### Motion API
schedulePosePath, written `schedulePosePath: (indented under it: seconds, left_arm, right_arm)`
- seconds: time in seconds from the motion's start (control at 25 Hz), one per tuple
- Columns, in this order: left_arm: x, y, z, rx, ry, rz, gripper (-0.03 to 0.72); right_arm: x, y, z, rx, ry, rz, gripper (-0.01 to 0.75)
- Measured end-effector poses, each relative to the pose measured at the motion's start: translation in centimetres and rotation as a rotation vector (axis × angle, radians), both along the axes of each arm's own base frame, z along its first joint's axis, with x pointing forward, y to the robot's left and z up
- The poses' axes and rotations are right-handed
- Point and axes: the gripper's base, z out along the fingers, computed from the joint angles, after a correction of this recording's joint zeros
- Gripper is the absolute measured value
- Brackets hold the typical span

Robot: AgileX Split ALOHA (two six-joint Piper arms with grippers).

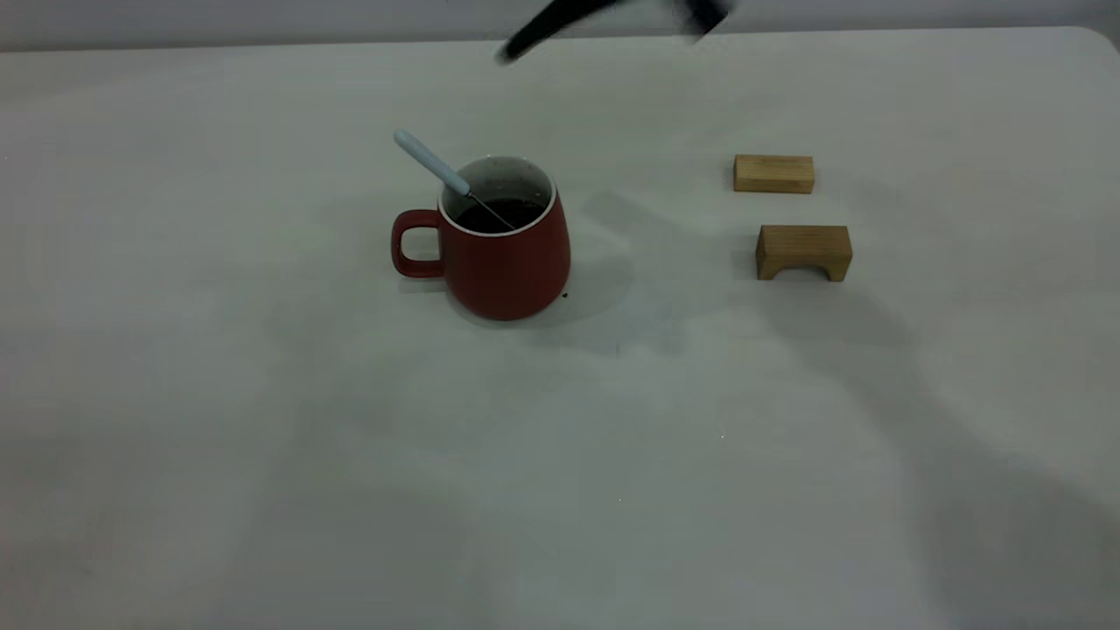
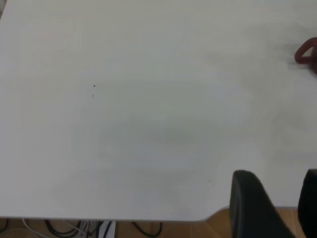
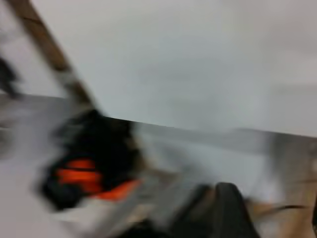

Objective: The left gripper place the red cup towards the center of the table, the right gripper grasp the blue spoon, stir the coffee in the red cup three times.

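Your red cup point(image 1: 507, 254) sits mid-table point(image 1: 262, 455), blue spoon point(image 1: 433, 164) leaning toward ten o'clock; both grippers' fingers can't be judged.

The outside camera looks steeply down on my tabletop point(image 1: 262, 437) from the front, the red cup point(image 1: 507, 254) near its centre. My left wrist camera sits high over a bare stretch by the tabletop's edge, catching only a sliver of that cup at its border, which both views share. My right wrist camera is blurred, facing past the tabletop's edge.
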Motion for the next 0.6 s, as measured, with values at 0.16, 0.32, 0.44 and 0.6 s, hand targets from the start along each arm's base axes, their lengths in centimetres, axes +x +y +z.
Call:
schedulePosePath:
  seconds: [0.16, 0.32, 0.44, 0.6]
  left_arm:
    - [0.0, 0.0, 0.0, 0.000, 0.000, 0.000, 0.310]
    - [0.0, 0.0, 0.0, 0.000, 0.000, 0.000, 0.310]
    - [0.0, 0.0, 0.0, 0.000, 0.000, 0.000, 0.310]
    - [0.0, 0.0, 0.0, 0.000, 0.000, 0.000, 0.310]
  right_arm:
    - [-3.0, -2.0, 6.7, -0.104, -0.156, 0.163, 0.434]
    - [-6.7, -4.6, 14.0, -0.189, -0.440, 0.271, 0.434]
    - [-9.8, -6.7, 18.6, -0.250, -0.632, 0.301, 0.434]
    - [-15.1, -9.8, 22.5, -0.339, -0.843, 0.342, 0.434]
